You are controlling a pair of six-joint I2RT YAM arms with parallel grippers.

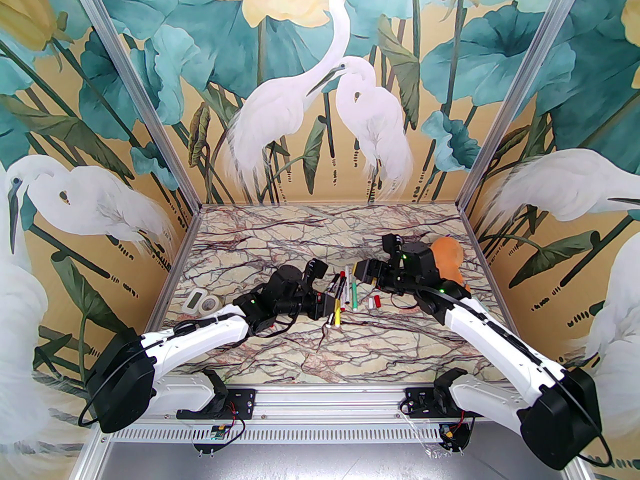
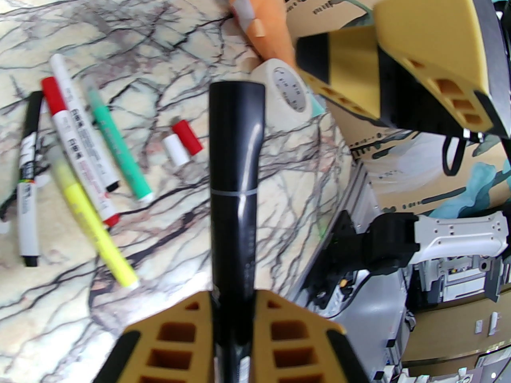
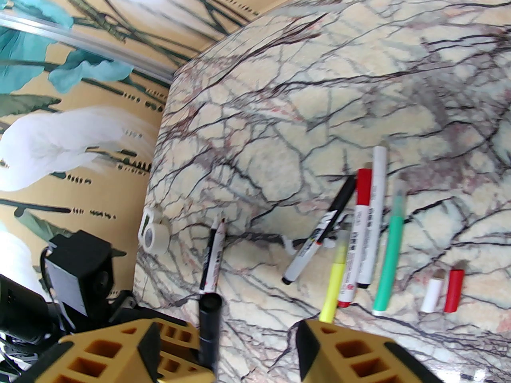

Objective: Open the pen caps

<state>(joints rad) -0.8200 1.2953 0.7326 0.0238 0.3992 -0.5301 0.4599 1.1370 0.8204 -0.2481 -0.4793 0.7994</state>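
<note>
1. The left gripper [image 2: 235, 299] is clamping the black pen [image 2: 235, 237] by its barrel. It is holding the pen above the table [image 2: 167, 26], with the far end pointing toward the other arm.
2. That pen's long cap [image 2: 237, 134] is sitting fully on, and a thin seam is marking where it meets the barrel. This pen is therefore not yet opened.
3. The right gripper [image 3: 229, 329] is standing part-open, with the capped end of the black pen still out in front of its fingers. Neither pad is touching the cap, and nothing visible is being gripped.
4. A loose red cap [image 2: 187, 136] and a loose white cap [image 2: 175, 150] are lying side by side on the table, just beside the row of pens. Two caps therefore appear to be off already.
5. In that row, a red cap [image 2: 54, 94] is sitting on one white marker and a black cap [image 2: 32, 114] on a thinner pen. Both seem to be awaiting their turn.
6. A second white marker [image 2: 86, 126], a green pen [image 2: 119, 146] and a yellow highlighter [image 2: 92, 222] are lying among them. Their ends are too blurred to say whether caps are on.
7. Overall the task is looking partway done, with two caps off, one pen in hand and at least two capped pens left.
</note>
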